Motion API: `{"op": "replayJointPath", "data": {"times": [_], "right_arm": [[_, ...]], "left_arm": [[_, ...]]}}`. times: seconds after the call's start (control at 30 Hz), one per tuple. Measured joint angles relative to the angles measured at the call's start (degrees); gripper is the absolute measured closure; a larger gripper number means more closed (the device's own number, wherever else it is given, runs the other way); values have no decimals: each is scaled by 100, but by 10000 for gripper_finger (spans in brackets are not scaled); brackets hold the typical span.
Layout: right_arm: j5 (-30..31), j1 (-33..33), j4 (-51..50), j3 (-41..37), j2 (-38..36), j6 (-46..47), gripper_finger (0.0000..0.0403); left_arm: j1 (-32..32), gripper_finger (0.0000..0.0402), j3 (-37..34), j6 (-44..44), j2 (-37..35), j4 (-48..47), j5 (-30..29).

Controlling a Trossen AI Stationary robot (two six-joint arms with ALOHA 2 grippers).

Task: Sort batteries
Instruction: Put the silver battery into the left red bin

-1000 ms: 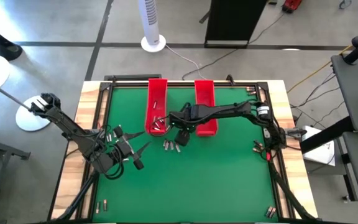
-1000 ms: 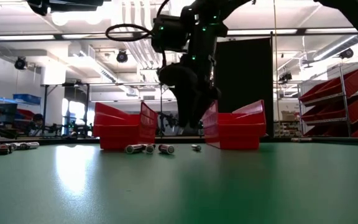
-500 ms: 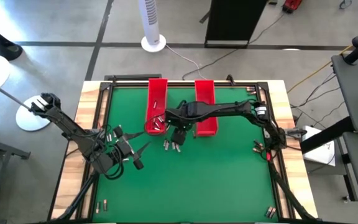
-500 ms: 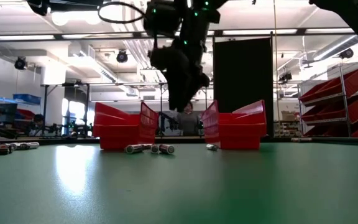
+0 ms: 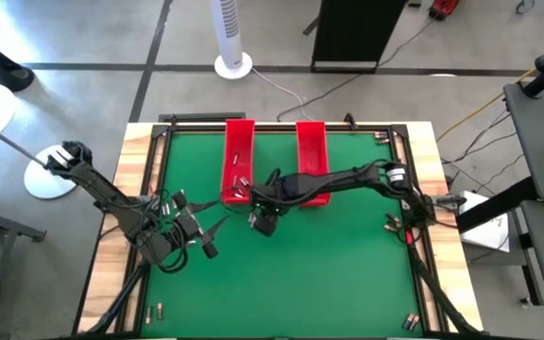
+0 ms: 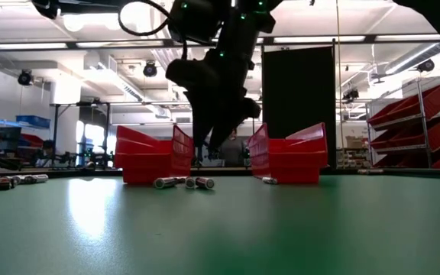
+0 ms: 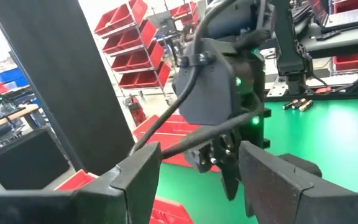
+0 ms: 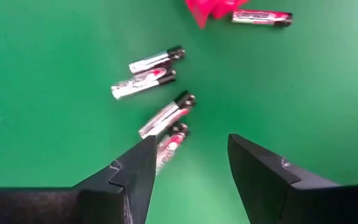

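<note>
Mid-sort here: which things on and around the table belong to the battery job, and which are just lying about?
Part of the job:
- loose batteries on the green mat, beneath the right tool, which is open
- two red trays, the left one with batteries in it
- stray batteries on the table's front edge

Lying about:
- white tower fan
- red shelf bins
- left tool, waiting open at the mat's left edge

No legible text, brand, number or sign was found in any view. The batteries [image 8: 151, 76] on the tabletop [image 8: 55, 50] bore printed wrappers, but the lettering was too small to read.
</note>
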Motion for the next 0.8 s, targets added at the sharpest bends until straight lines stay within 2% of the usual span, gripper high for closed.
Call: {"op": "replayJointPath", "data": {"times": [0.13,0.27,0.57,0.8], "right_arm": [[29,78,73,-165,2,282,227],[380,199,163,-271,53,339,233],[457,455,292,-282,332,627,207],[459,451,294,-282,334,666,208]], "left_arm": [[5,203,0,0,3,-7,26],[4,203,0,0,3,8,12],[8,203,0,0,1,18,-26],[8,203,0,0,1,20,-24]]}}
